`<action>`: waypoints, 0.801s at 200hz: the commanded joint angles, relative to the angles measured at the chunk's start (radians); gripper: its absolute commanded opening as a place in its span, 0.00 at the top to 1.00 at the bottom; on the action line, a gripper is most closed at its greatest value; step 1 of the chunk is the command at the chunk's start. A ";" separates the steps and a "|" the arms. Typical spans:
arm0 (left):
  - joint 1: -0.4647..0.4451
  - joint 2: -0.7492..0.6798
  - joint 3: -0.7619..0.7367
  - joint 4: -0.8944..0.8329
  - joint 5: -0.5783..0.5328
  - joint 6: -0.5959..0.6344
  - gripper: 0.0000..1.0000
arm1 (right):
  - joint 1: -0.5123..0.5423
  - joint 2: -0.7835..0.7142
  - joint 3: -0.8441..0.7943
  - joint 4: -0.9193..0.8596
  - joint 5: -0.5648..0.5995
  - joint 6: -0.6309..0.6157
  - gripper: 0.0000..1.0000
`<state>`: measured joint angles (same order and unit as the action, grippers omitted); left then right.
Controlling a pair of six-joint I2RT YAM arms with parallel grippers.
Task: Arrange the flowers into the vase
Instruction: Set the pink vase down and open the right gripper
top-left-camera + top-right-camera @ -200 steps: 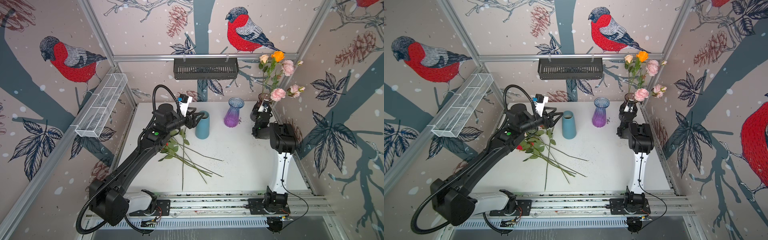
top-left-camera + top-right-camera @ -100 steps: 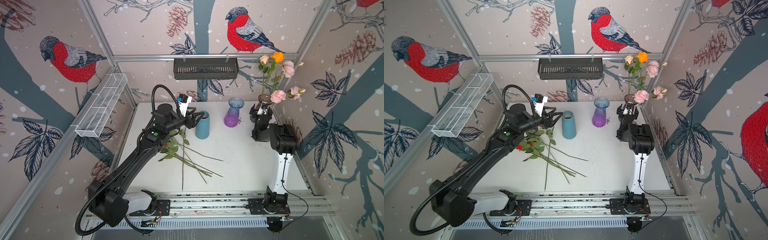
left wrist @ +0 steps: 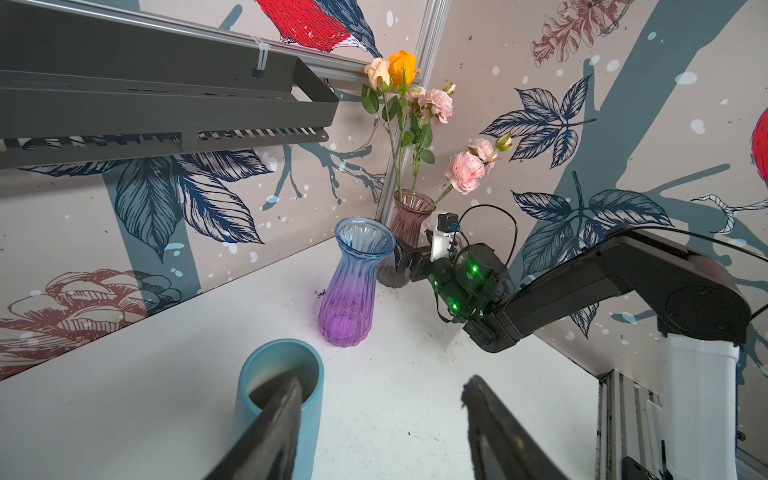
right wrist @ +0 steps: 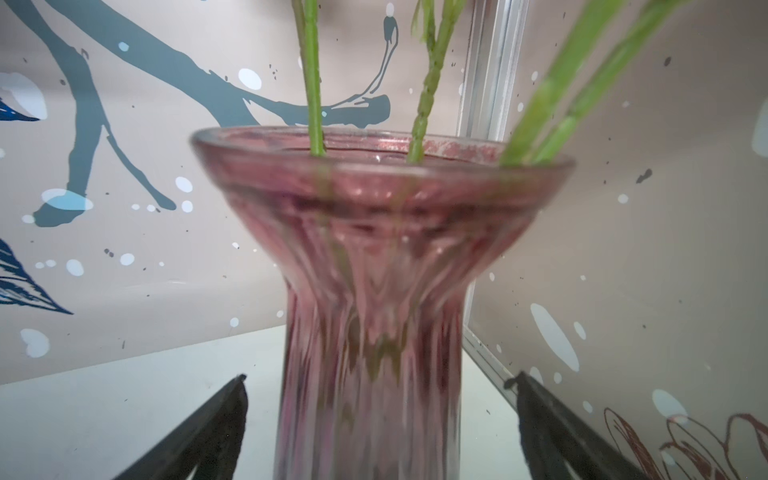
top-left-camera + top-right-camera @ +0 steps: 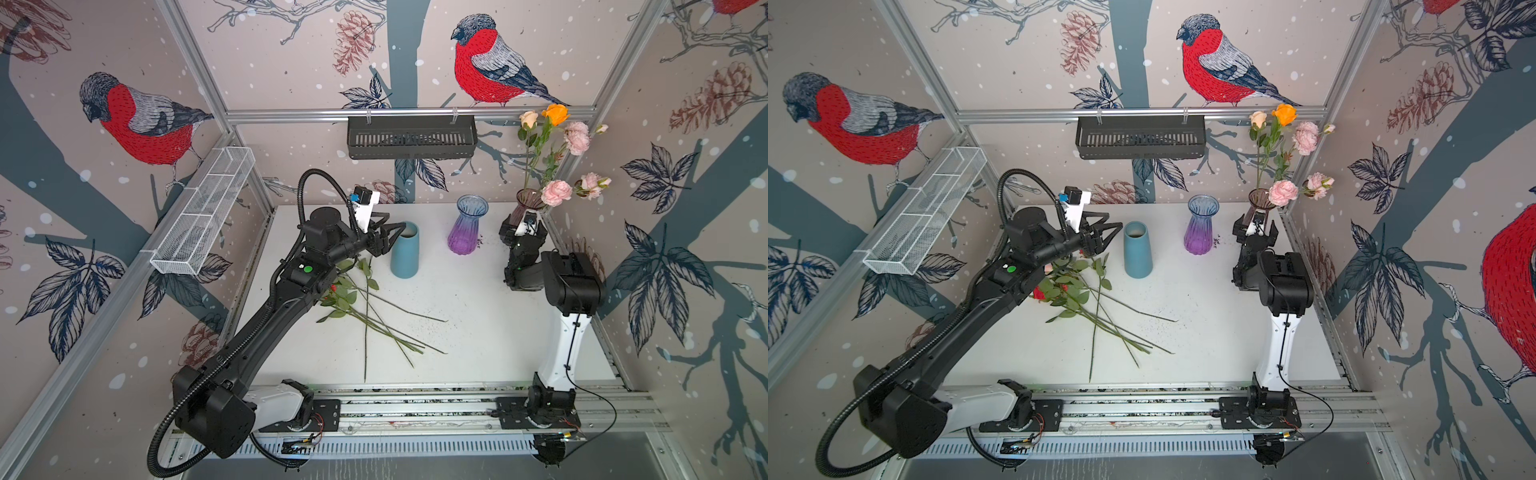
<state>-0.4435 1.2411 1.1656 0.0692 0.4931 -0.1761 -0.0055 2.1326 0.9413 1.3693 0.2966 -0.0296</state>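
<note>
Flowers (image 5: pixel 345 297) loose on bench (image 5: pixel 478 332) beside left arm (image 5: pixel 257 332), both top views; standing flowers (image 5: pixel 556 193) in pink vase (image 5: pixel 525 205), far right corner.
Left wrist view: left fingers (image 3: pixel 274 424) parted, empty, beside teal cylinder (image 3: pixel 309 436).
Right wrist view: right fingers (image 4: pixel 208 428) wide apart, flanking pink vase, no contact.

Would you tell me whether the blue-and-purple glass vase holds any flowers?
No, the blue-and-purple glass vase is empty in the left wrist view; the upright flowers stand in the pink vase.

Robot lab cell, aluminium frame (image 5: pixel 291 112), bird-print panels (image 5: pixel 137 120), rail-mounted left arm (image 5: pixel 266 320), right arm (image 5: pixel 567 345)
</note>
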 commanded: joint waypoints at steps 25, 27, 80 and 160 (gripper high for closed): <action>0.012 -0.039 -0.006 0.064 -0.004 -0.002 0.37 | 0.061 -0.153 -0.196 0.099 0.088 0.017 0.00; 0.012 -0.039 -0.006 0.065 -0.005 -0.001 0.37 | 0.065 -0.162 -0.208 0.101 0.091 0.018 0.00; 0.023 -0.066 -0.019 0.081 -0.010 -0.007 0.36 | 0.151 -0.541 -0.473 -0.124 0.000 0.139 0.03; 0.029 -0.083 -0.022 0.075 -0.037 0.006 0.36 | 0.186 -0.679 0.234 -1.391 -0.201 0.579 0.16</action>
<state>-0.4171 1.1618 1.1427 0.1001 0.4706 -0.1841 0.1886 1.3987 0.9825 0.4553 0.2008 0.3702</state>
